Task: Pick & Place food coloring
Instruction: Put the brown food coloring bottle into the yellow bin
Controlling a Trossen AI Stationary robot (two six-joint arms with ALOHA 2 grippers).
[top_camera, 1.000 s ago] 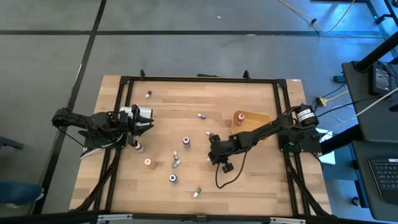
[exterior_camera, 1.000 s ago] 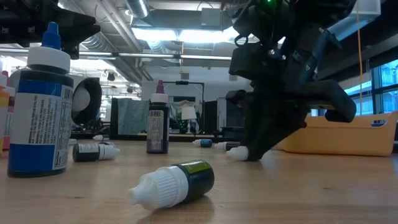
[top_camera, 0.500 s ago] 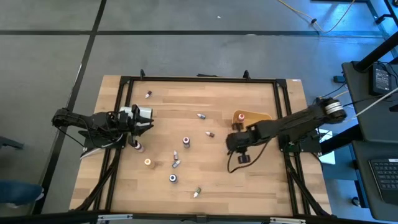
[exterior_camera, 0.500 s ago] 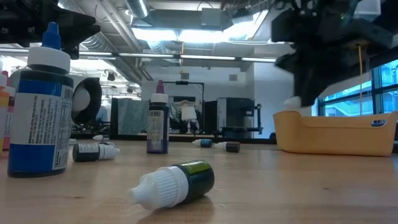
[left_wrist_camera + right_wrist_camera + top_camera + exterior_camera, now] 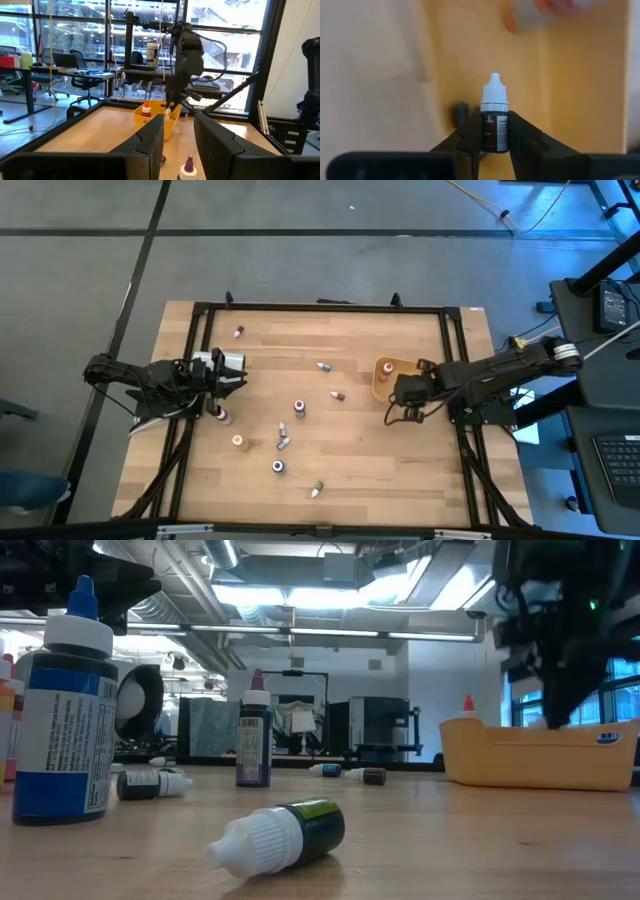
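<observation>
My right gripper [image 5: 403, 389] hangs over the near side of the tan tray [image 5: 412, 366], shut on a dark food coloring bottle [image 5: 495, 131] with a white cap. An orange bottle [image 5: 388, 366] stands upright in the tray. Several more small bottles stand or lie on the wooden table, among them one at the centre [image 5: 299, 409] and a green one on its side at the near edge [image 5: 300, 828]. My left gripper [image 5: 179, 145] waits at the table's left side, narrowly open with nothing between its fingers. My right gripper pinches the dark body [image 5: 495, 137] of the bottle between its two fingers. The fingers come from above, pointing steeply down and lying along the bottle. The white cap [image 5: 494, 94] sticks out past the fingertips toward the tray floor. The bottle is lifted clear.
Black frame rails [image 5: 452, 350] run along the table's edges beside the tray. A loose cable [image 5: 393, 416] hangs from the right arm over the table. A purple bottle [image 5: 188, 166] stands just ahead of the left gripper.
My right gripper has risen from the middle of the table and travelled toward the right edge with the bottle, tipping over to point steeply down and rolling as it went. The bottle has gone from the tabletop to hanging above the tray.
</observation>
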